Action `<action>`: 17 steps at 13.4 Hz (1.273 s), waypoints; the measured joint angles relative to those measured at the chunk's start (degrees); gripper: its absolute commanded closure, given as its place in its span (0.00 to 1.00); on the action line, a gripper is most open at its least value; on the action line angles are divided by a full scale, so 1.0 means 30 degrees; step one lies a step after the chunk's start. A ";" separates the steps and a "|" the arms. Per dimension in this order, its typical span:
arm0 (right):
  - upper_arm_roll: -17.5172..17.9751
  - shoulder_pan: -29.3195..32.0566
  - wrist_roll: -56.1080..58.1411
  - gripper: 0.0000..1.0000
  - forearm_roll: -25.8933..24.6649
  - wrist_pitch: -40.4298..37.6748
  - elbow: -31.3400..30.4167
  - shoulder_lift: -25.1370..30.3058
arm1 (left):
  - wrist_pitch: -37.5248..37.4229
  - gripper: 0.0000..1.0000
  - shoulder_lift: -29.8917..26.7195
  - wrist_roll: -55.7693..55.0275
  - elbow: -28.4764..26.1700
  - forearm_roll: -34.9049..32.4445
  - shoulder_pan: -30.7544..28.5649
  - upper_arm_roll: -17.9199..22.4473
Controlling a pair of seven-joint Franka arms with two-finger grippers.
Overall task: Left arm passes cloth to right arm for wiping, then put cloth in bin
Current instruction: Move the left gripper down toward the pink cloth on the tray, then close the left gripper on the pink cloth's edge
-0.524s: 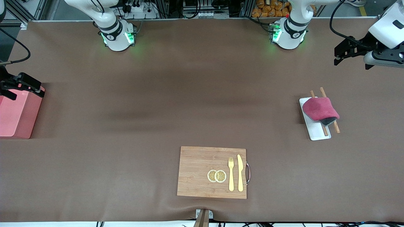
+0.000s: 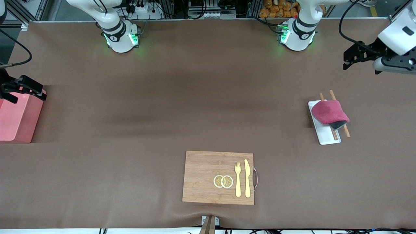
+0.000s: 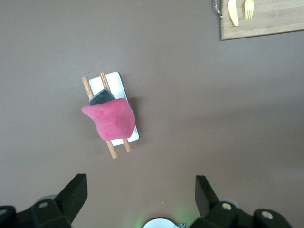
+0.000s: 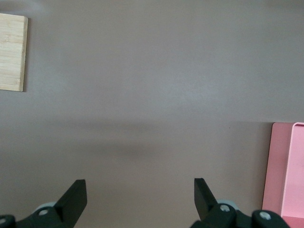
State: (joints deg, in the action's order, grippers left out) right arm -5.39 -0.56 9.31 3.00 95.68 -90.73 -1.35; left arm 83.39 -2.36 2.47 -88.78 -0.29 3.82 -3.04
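Toward the left arm's end of the table (image 2: 195,97), the cloth (image 2: 329,112) is lying draped over a pair of wooden chopsticks (image 2: 345,128) that are resting across a flat white tray (image 2: 327,138). It is sitting bunched and humped, its magenta body covering most of the tray and its dark grey edge peeking out at the end nearer the front camera.

The left gripper (image 2: 361,55) is hovering in the air above bare table, off toward that same end and well apart from the cloth, with its jaws spread wide and holding nothing; in the left wrist view (image 3: 137,192) the two black fingers are standing far apart with the cloth framed between them farther off. The right gripper (image 2: 19,87) is waiting over the pink bin (image 2: 16,120) at the right arm's end, its jaws likewise released and empty.

Judging by its folds, the cloth is looking soft, light and limp, so it is likely going to sag and trail once lifted instead of keeping its shape. It should not slip much or break. The raised hump in the middle of the magenta part is looking like the best place to pinch, since the fabric is standing clear of the tray there; a grip too low is risking catching a chopstick and dragging it along. Leaving a free flap hanging would be helping the handover.

A wooden cutting board (image 2: 208,177) is sitting nearer the front camera.
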 measured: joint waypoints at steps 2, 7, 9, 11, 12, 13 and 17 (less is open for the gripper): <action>-0.0003 0.0001 0.0000 0.00 0.0000 0.0001 -0.0004 -0.0004 | 0.0780 0.00 0.1127 0.1678 -0.0041 -0.0003 -0.0546 0.0316; -0.0004 0.0001 0.0000 0.00 0.0000 -0.0057 -0.0027 -0.0015 | 0.2904 0.00 0.4885 0.6788 -0.0121 -0.0003 -0.1545 0.0495; -0.0001 0.0001 0.0000 0.00 0.0000 -0.0084 -0.0041 -0.0020 | 0.4005 0.00 0.6493 0.9404 -0.0140 -0.0003 -0.2103 0.0505; -0.0001 0.0001 0.0000 0.00 0.0000 -0.0093 -0.0060 -0.0029 | 0.4465 0.00 0.8110 1.1814 -0.0145 -0.0003 -0.2426 0.0509; -0.0001 0.0001 0.0000 0.00 0.0000 -0.0095 -0.0070 -0.0030 | 0.4507 0.00 0.8784 1.2569 -0.0153 -0.0003 -0.2436 0.0504; -0.0001 0.0001 0.0000 0.00 0.0000 -0.0096 -0.0086 -0.0031 | 0.4513 0.00 0.9377 1.3206 -0.0151 -0.0023 -0.2413 0.0485; -0.0001 0.0001 0.0000 0.00 0.0000 -0.0102 -0.0147 -0.0087 | 0.5160 0.00 1.0621 1.6106 -0.0122 -0.1331 -0.2243 0.0416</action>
State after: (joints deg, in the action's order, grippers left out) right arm -5.39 -0.56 9.31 3.00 95.37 -91.17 -1.61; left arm 98.86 29.51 50.78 -89.15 -4.28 -2.91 -1.79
